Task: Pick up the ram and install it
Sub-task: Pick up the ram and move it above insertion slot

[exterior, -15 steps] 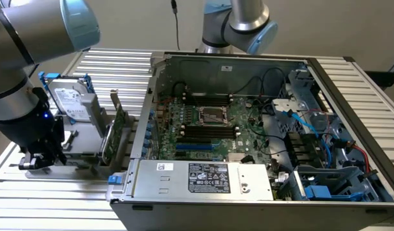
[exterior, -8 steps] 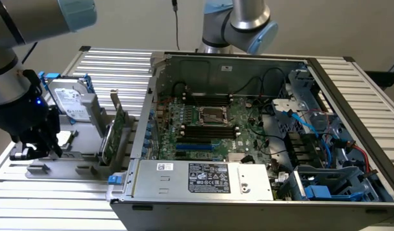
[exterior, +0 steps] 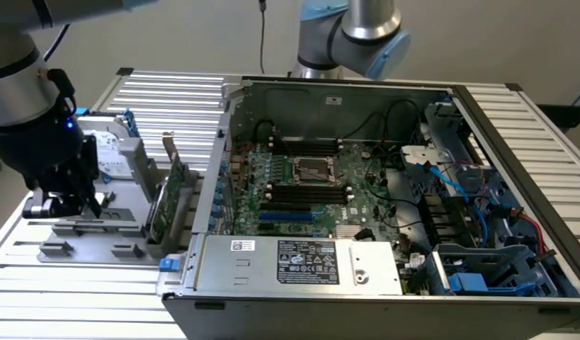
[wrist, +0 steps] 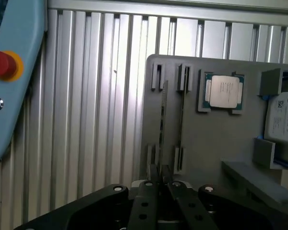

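In the wrist view the ram (wrist: 163, 120) is edge-on: a thin, dark green stick held above the grey holder block (wrist: 206, 148), out of its slotted posts. My gripper (wrist: 161, 175) has its black fingers drawn together on the near end of that stick. A second thin stick (wrist: 182, 115) stands on edge in the neighbouring posts. In the exterior view my gripper (exterior: 72, 205) hangs low over the holder block (exterior: 96, 237), at the exterior view's left of the open computer case (exterior: 384, 191). The motherboard's long black slots (exterior: 309, 193) lie beside the processor socket.
A wider green expansion card (exterior: 167, 202) stands upright between holder and case. A processor chip (wrist: 224, 91) and a hard drive (wrist: 283, 117) sit on the holder. A teach pendant with a red button (wrist: 2, 64) lies on the slatted table. Another arm (exterior: 360, 32) rises behind the case.
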Tool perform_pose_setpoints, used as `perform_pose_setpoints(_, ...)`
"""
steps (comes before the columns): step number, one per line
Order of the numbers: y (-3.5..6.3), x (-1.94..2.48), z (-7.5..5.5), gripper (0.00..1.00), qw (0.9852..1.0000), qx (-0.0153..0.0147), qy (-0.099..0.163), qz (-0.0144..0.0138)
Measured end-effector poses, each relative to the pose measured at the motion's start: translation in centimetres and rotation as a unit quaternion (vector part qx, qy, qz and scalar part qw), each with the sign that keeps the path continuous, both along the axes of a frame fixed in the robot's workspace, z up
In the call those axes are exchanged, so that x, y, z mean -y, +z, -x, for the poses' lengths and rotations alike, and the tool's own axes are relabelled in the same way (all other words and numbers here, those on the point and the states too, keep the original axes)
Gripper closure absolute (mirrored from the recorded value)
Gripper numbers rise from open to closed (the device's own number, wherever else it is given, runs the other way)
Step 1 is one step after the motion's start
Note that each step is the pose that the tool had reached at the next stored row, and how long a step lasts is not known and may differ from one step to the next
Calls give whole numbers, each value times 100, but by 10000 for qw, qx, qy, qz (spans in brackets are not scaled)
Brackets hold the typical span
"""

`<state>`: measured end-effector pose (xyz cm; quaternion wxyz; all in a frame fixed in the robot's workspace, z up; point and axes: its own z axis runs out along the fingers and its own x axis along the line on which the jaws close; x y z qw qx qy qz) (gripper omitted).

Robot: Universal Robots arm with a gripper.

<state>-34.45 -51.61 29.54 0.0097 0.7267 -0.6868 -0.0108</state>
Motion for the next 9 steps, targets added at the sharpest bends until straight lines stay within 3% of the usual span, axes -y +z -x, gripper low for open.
perform_pose_setpoints(9, 401, 0, -411, 86, 10000, -51, 16, -5)
